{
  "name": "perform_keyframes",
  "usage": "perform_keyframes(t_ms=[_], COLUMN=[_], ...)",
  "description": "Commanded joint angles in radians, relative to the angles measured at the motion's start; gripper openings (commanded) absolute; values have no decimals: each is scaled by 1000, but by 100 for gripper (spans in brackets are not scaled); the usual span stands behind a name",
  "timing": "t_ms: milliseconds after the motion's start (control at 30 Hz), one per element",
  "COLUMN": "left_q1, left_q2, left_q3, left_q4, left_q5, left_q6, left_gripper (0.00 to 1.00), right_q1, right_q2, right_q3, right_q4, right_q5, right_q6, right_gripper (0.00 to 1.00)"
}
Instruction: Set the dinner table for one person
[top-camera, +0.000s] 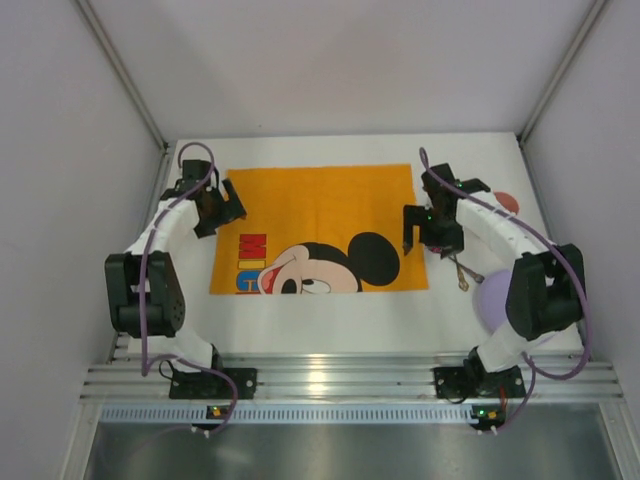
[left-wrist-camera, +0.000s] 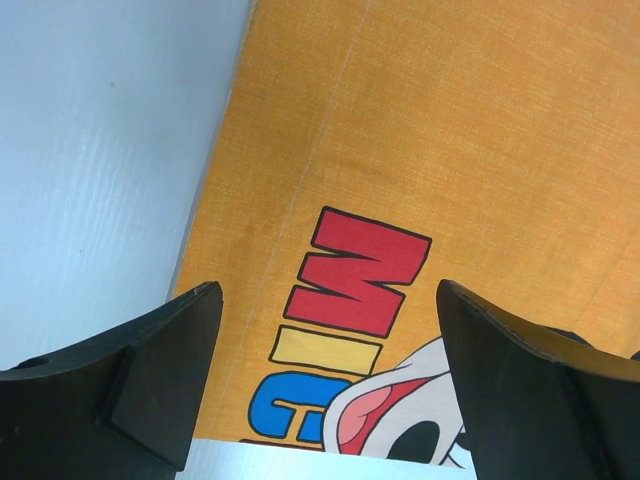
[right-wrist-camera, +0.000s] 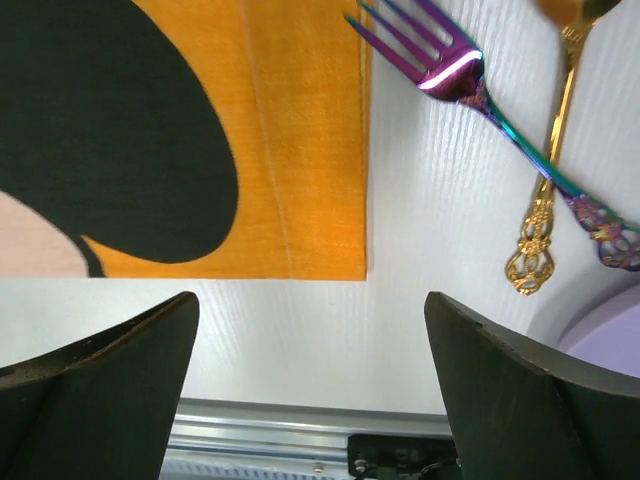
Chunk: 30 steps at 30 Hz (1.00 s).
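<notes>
The dinner table (top-camera: 330, 322) is a white tabletop, and an orange Mickey Mouse placemat (top-camera: 320, 225) lies flat on its middle. My left gripper (top-camera: 230, 210) is open and empty over the mat's left edge (left-wrist-camera: 300, 120). My right gripper (top-camera: 418, 240) is open and empty over bare table (right-wrist-camera: 420, 250) just off the mat's near right corner (right-wrist-camera: 320, 230). An iridescent purple fork (right-wrist-camera: 470, 85) and a gold spoon (right-wrist-camera: 545, 200) lie crossed on the table to the right of the mat. They also show in the top view (top-camera: 460, 270).
A lilac plate (top-camera: 493, 298) lies at the right, partly under the right arm; its rim shows in the right wrist view (right-wrist-camera: 612, 335). A small red thing (top-camera: 508, 201) lies at the far right. Grey walls enclose the table; a metal rail (top-camera: 330, 378) runs along the near edge.
</notes>
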Motion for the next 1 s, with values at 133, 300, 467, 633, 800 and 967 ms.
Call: perform_keyframes(t_ms=[133,300,467,633,800,967], left_q1=[1,0,-2,-2,-2,-4], left_q2=[-142,-132,-89,-113,-124,-125], left_q3=[-84,-106,-97,-123,-138,-155], left_q4=[150,218,182,179,167,176], left_q5=[-2,120,145,142,128,124], left_q6=[-37,-40,-31,3,21,23], left_gripper=[99,99,97,97,97,97], right_q1=[2,-14,-96,-205,-218,-153], right_q2=[-101,-46,-24,14,71,75], right_q3=[196,176,98,58,96,43], right_q4=[-161,-190,-135,-1,28,55], right_q5=[303,368,250,151,75,59], right_q6=[16,-45,-2,-7,-33,-36], right_gripper=[100,100,99,86,76,71])
